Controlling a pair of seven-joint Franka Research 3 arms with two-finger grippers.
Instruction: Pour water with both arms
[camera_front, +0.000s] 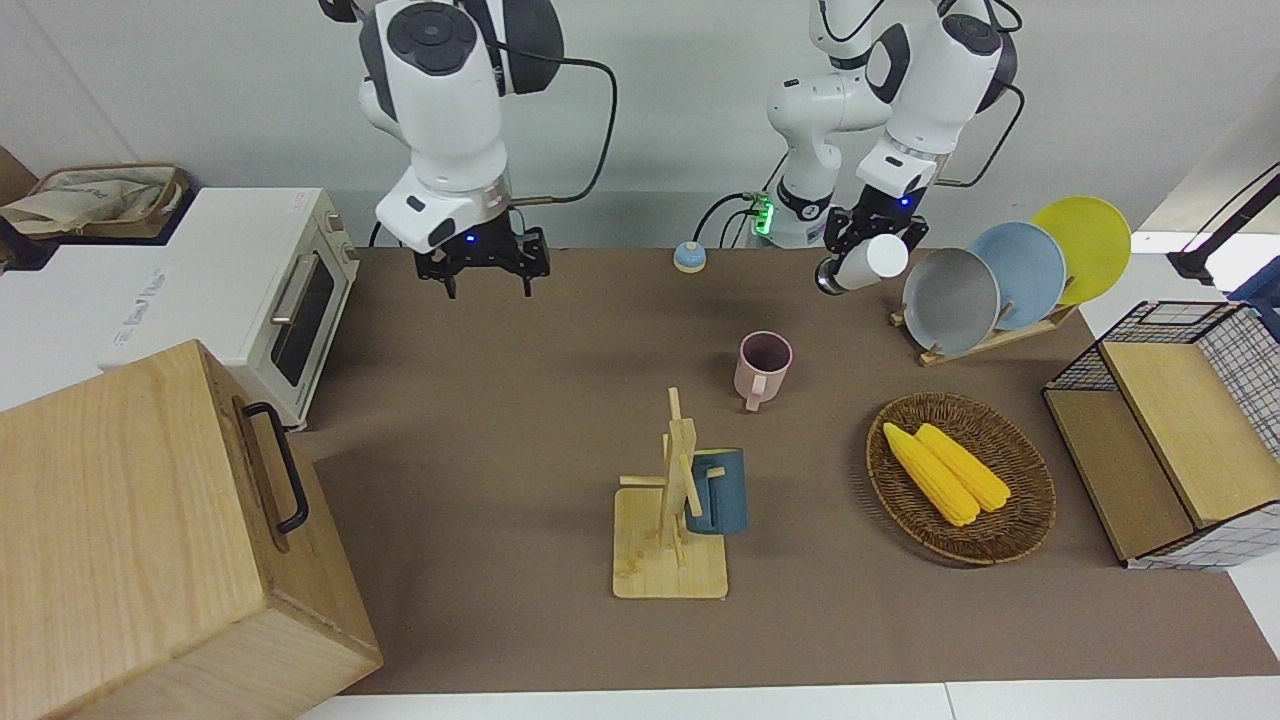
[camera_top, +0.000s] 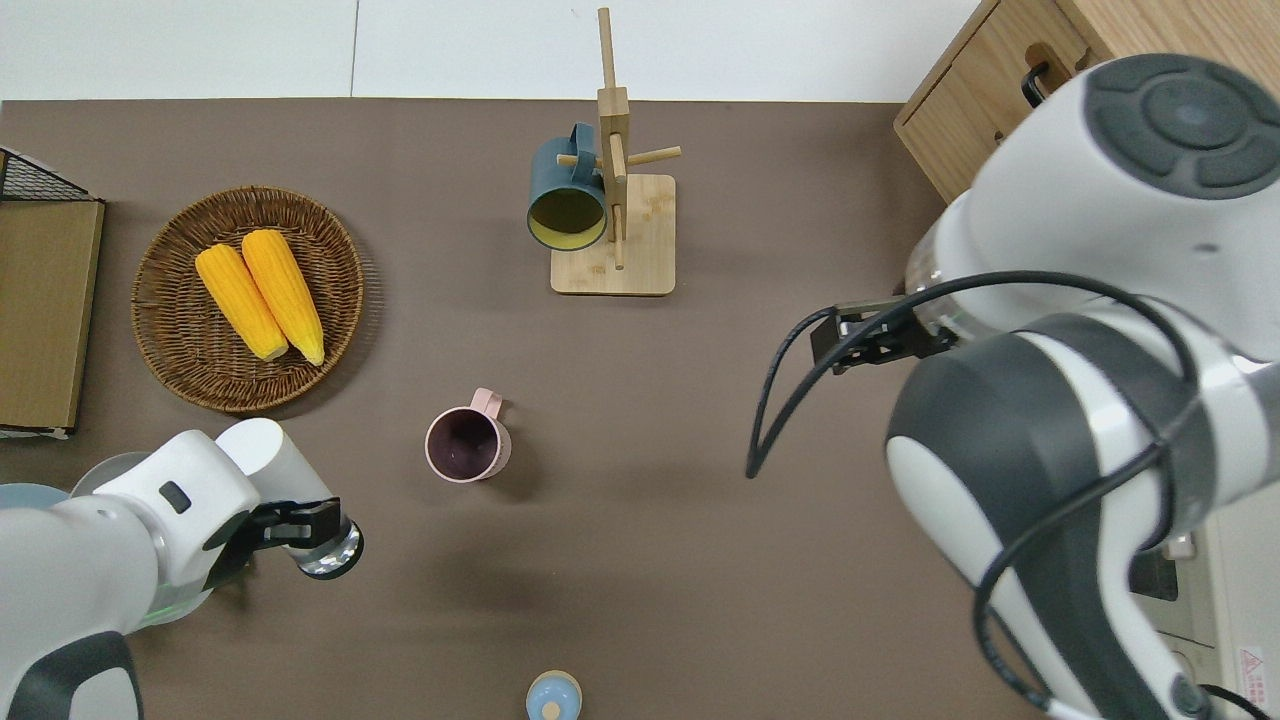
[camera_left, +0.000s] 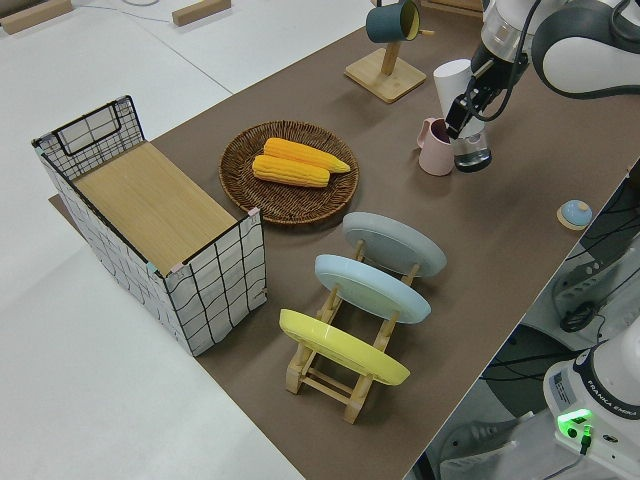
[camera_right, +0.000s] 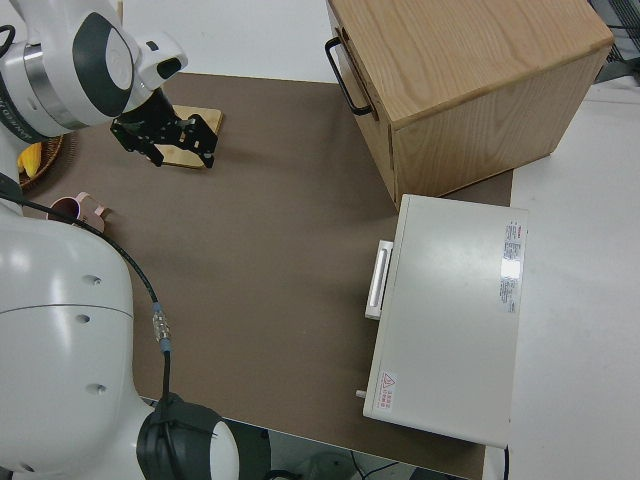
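My left gripper (camera_front: 845, 262) is shut on a white bottle (camera_front: 882, 257) with a silver end and holds it tilted in the air. In the overhead view the left gripper (camera_top: 298, 522) and the bottle (camera_top: 262, 452) are over bare table between the plate rack and the pink mug (camera_top: 465, 447). The pink mug (camera_front: 763, 365) stands upright near the table's middle, handle away from the robots. My right gripper (camera_front: 483, 272) is open and empty, over bare table toward the toaster oven's end, as the overhead view (camera_top: 868, 340) shows.
A wooden mug rack (camera_front: 672, 520) holds a dark blue mug (camera_front: 718, 492). A wicker basket (camera_front: 1010, 530) holds two corn cobs. A plate rack (camera_front: 985, 335), a wire basket (camera_front: 1230, 330), a toaster oven (camera_front: 270, 290), a wooden box (camera_front: 150, 530) and a small blue bell (camera_front: 688, 257) ring the table.
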